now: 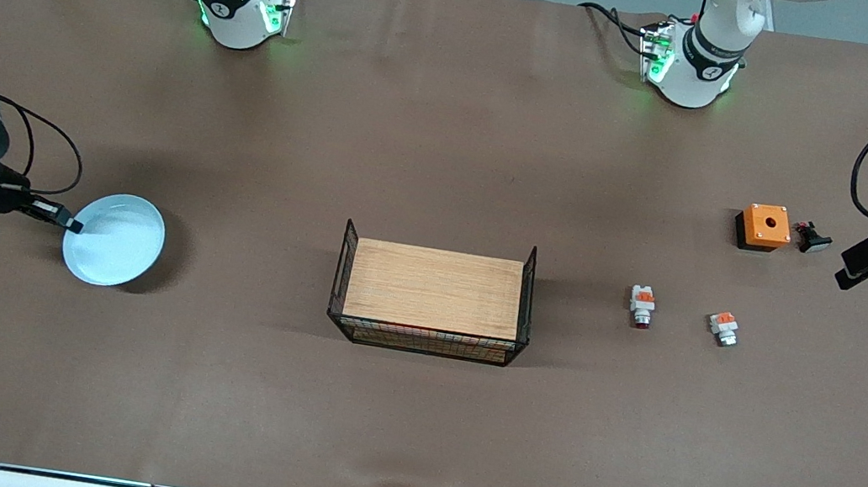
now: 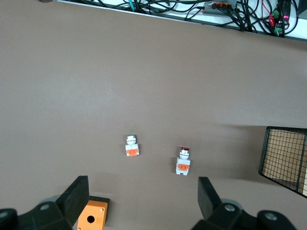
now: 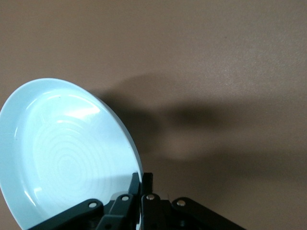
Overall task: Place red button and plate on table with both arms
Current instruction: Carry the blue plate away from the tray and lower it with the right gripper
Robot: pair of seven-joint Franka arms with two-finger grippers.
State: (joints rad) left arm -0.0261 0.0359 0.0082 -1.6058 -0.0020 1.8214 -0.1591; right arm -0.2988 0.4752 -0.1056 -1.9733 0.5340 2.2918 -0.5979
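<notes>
1. Our right pincer (image 1: 73, 224) is clamped on the rim of the plate (image 1: 116, 239), toward the right arm's end of the worktop (image 1: 447, 152) from the wooden tray (image 1: 434, 289). The right wrist view shows the plate tilted, its shadow lying apart on the brown sheet, so we judge it is held up or resting on one edge only.
2. To set it down well, we should level the plate, lower it until the whole base sits flat, and only then let go, drawing the fingers straight off the rim so it does not flip or slide.
3. Our left pincer (image 2: 143, 199) hangs with its jaws spread wide and empty, over the worktop toward the left arm's end from the tray, near the orange box (image 1: 764, 226).
4. The red button (image 1: 642, 306) lies on the worktop between the tray and a similar part with a silvery end (image 1: 725, 327). We should go for the one with the dark red tip, come straight down, and close across its white body.
</notes>
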